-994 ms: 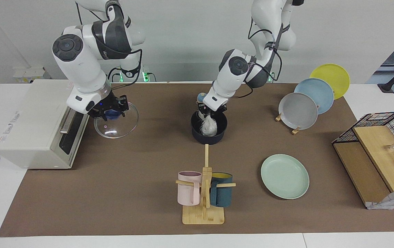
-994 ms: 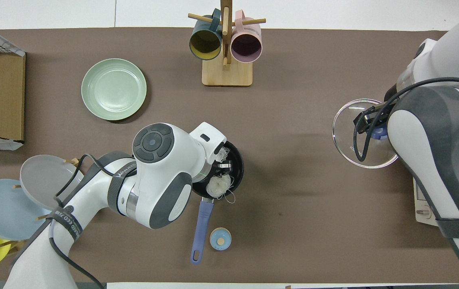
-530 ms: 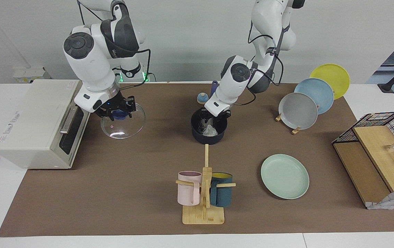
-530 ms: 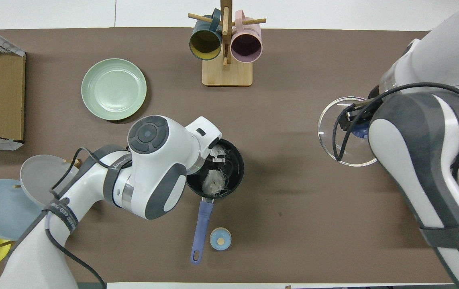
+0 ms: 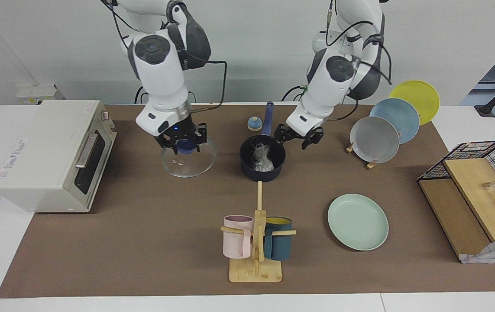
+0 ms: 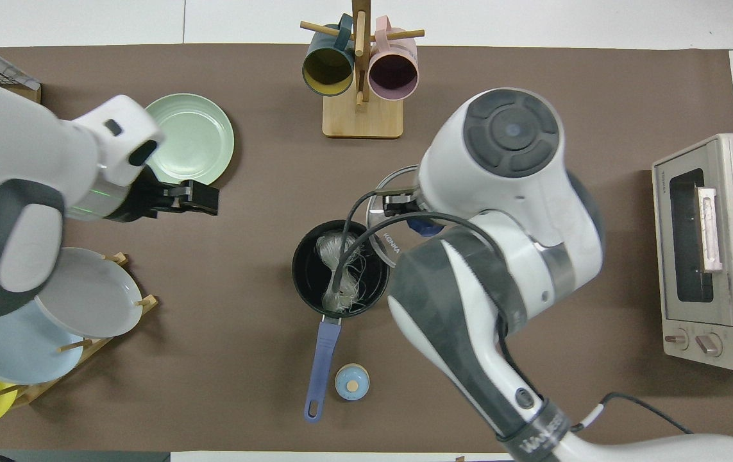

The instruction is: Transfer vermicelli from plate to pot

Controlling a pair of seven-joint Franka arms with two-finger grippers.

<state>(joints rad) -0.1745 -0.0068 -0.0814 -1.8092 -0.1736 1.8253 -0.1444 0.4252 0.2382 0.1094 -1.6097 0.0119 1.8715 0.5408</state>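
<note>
The vermicelli (image 5: 263, 157) lies in the dark pot (image 5: 256, 173) at the mat's middle; in the overhead view the vermicelli (image 6: 338, 269) covers only part of the bottom of the pot (image 6: 305, 282), whose blue handle (image 6: 321, 359) points toward the robots. The mint-green plate (image 5: 357, 222) is bare, as the overhead view (image 6: 196, 138) also shows. My left gripper (image 5: 297, 139) is open and empty, raised beside the pot toward the left arm's end; in the overhead view the left gripper (image 6: 202, 199) is by the plate's edge. My right gripper (image 5: 182, 145) is shut on the blue knob of a glass lid (image 5: 189, 164), held up beside the pot.
A mug tree (image 5: 256, 242) with a pink and a teal mug stands farther from the robots than the pot. A rack holds grey (image 5: 374, 139), light blue and yellow plates. A toaster oven (image 5: 43, 151), a wire basket (image 5: 481, 173) and a small blue cap (image 6: 351, 382) are around.
My left gripper let the vermicelli go into the pot, rose and moved toward the left arm's end. My right arm carried the glass lid from by the oven toward the pot.
</note>
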